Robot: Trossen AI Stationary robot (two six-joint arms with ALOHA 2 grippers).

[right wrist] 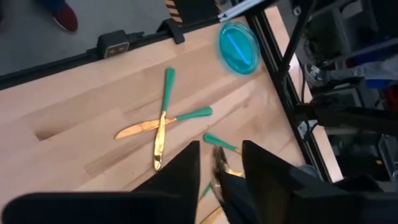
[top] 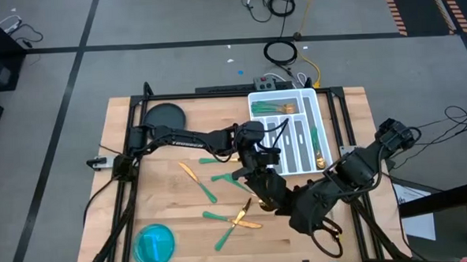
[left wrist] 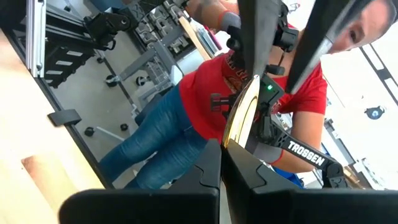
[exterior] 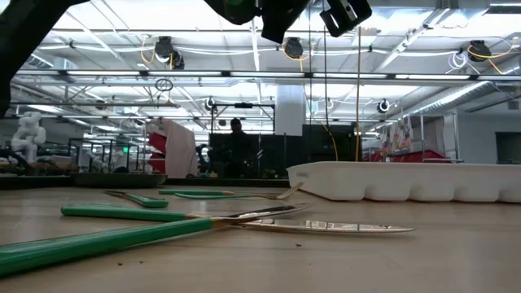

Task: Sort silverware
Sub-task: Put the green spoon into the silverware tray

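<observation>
Plainly, the silverware (top: 236,218) lies partly loose on the table (top: 165,197), partly sorted in the white tray (top: 315,104). I judge each piece light, stiff and slick; the teal handle offers the surer hold. My left gripper (left wrist: 221,155), raised near the tray, is clamped on a gold blade (left wrist: 239,115). My right gripper (right wrist: 221,165) stands part open around the same piece; grip unconfirmed.

A white divided tray (top: 310,104), black disc (top: 165,116) and blue dish (top: 155,243) sit on the table (top: 174,216).
</observation>
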